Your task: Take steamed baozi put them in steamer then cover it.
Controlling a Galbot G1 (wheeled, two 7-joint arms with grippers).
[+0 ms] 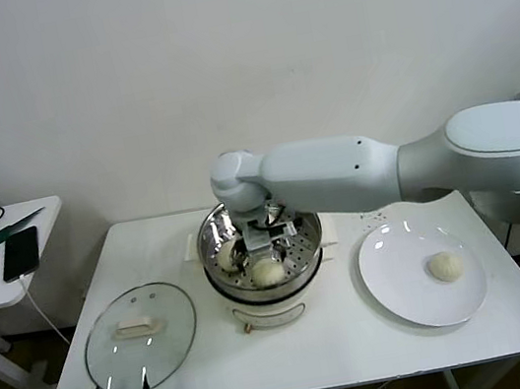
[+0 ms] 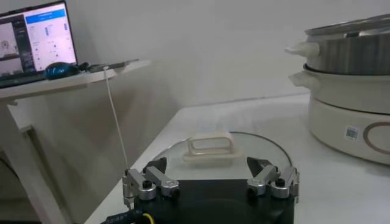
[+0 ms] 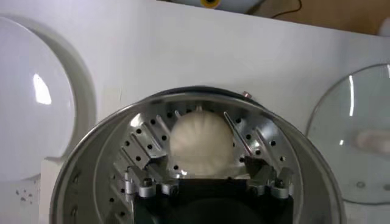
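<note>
We see the steamer (image 1: 262, 254) as polished, mirror-bright stainless steel, its perforated tray (image 3: 146, 137) of the same shiny metal, seated on a smooth white plastic base (image 2: 347, 119). The baozi (image 3: 201, 144) look matt, soft dough with fine pleats. The cover (image 1: 141, 336) is clear glossy glass with a smooth white plastic handle (image 2: 209, 148). The plate (image 1: 410, 284) is glossy white; the table (image 1: 345, 345) matt white.

My head camera looks down from high up at the table (image 1: 344, 340). My wrist cameras sit close; both see the steamer (image 3: 91, 164).
</note>
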